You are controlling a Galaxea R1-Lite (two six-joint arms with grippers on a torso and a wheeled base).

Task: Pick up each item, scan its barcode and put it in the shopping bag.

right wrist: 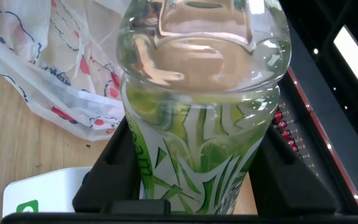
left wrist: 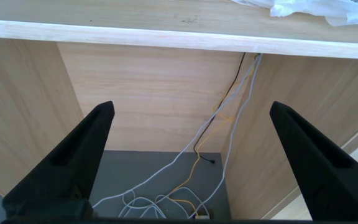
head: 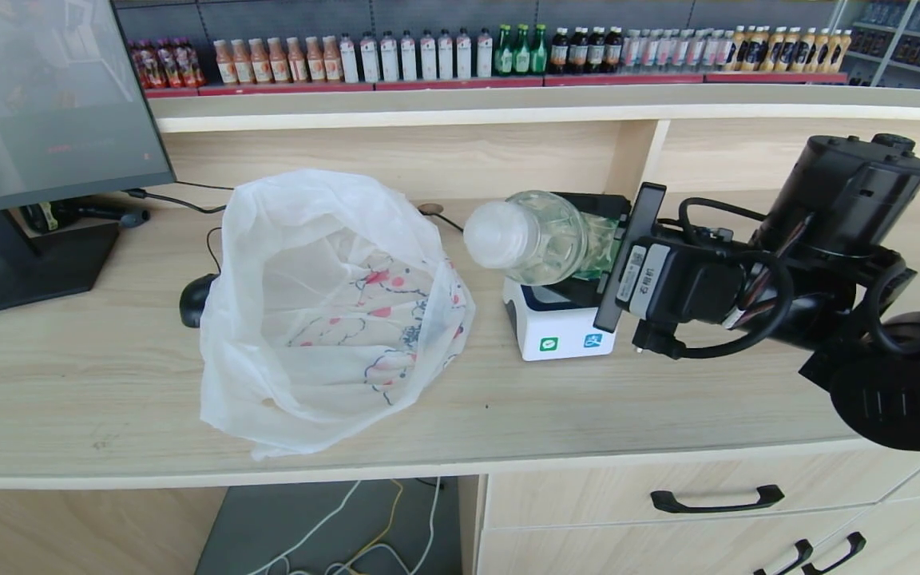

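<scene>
The right fingers (right wrist: pixel 107 174) squeeze a clear bottle (head: pixel 528 237) with a green label. The bottle hangs tipped over, just above the white scanner (head: pixel 560 331) on the table (head: pixel 69 383). The shopping bag (head: pixel 324 311) sits open beside the scanner. The left fingers (left wrist: pixel 73 155) are spread wide, holding nothing, low by the table's front edge.

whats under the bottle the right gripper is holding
The white scanner box on the counter sits under the bottle. The bottle hides most of its top face.
</scene>
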